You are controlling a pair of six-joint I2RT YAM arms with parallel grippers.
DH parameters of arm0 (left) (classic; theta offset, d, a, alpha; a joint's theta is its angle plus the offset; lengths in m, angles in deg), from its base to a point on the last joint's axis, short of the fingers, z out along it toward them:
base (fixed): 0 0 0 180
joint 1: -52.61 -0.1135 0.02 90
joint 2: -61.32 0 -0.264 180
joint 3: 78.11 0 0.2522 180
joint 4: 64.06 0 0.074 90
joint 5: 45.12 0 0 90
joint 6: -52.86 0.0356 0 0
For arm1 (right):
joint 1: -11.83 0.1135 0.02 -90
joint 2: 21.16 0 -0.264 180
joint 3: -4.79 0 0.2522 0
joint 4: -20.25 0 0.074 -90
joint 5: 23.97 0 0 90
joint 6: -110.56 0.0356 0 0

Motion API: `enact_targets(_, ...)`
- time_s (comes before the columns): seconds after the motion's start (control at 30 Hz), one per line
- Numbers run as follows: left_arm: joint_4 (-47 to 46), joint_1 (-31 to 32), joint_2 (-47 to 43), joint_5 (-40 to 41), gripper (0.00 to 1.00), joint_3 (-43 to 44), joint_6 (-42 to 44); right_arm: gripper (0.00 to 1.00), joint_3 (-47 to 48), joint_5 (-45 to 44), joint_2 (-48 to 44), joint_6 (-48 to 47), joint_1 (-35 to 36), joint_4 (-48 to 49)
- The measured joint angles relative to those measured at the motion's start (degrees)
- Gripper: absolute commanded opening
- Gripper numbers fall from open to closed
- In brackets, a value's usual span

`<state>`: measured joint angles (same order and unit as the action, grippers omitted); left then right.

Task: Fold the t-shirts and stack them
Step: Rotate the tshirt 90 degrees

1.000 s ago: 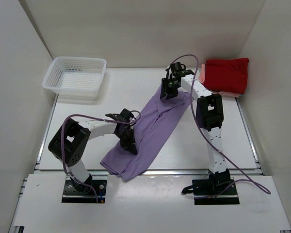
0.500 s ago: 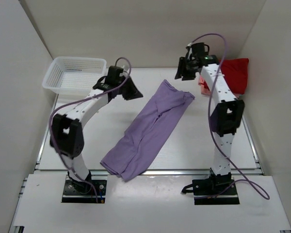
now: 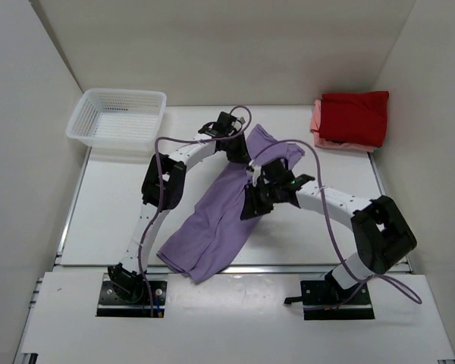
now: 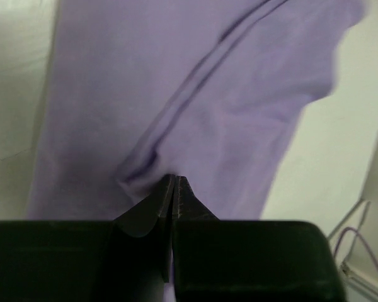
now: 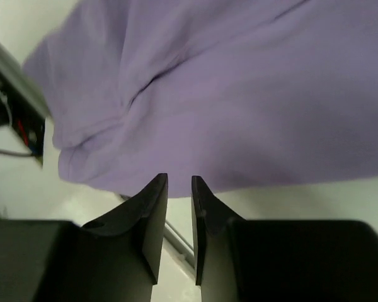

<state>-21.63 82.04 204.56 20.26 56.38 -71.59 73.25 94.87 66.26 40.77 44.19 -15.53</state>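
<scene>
The lavender t-shirt (image 3: 224, 212) lies in a long diagonal strip from the back centre toward the front left. My left gripper (image 3: 243, 155) sits on its upper part. In the left wrist view its jaws are shut, with a pucker of lavender cloth (image 4: 195, 107) running into my left gripper (image 4: 174, 179). My right gripper (image 3: 252, 208) is low at the strip's right edge. My right gripper (image 5: 179, 181) is open by a narrow gap with nothing in it, just short of the hem (image 5: 227, 100). The red t-shirt (image 3: 354, 115) lies folded on the salmon pink one (image 3: 316, 121) at the back right.
A white lattice basket (image 3: 117, 121) stands at the back left. White walls close in the table on the left, back and right. The right arm's cable (image 3: 330, 227) loops over the table near the shirt. A metal rail (image 5: 176, 236) runs along the front edge.
The left arm swung from beside the basket onto the shirt's upper part. The right arm came down from the back right to the shirt's middle, and its jaws narrowed.
</scene>
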Motion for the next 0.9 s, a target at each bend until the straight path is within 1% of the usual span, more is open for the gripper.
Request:
enact_targets(0.07,2.08,0.24,1.55,0.74,0.12,0.55,0.87,0.17,-4.59,1.57,1.01,2.29,3.08,5.35)
enact_targets(0.17,3.89,-0.04,2.58,1.44,0.12,2.89,1.68,0.15,-7.52,2.69,4.98,4.37,7.58,11.37)
enact_targets(0.3,6.32,-0.70,4.46,3.04,0.11,6.75,2.54,0.14,-7.67,1.29,9.20,5.79,10.49,12.74)
enact_targets(0.43,10.43,-0.96,10.34,3.54,0.11,17.70,2.01,0.14,-6.16,-2.43,9.14,7.02,7.32,9.07)
enact_targets(0.53,11.63,-1.40,13.84,3.69,0.11,23.69,0.46,0.14,-3.98,-6.75,9.14,6.43,4.07,5.22)
enact_targets(0.7,11.58,-2.75,14.45,5.05,0.10,24.72,-2.32,0.16,-1.88,-11.45,8.98,4.04,-0.46,0.57)
enact_targets(0.9,10.10,-5.68,14.08,7.65,0.11,23.98,-4.55,0.15,-1.44,-11.78,8.70,1.33,-4.31,-2.49)
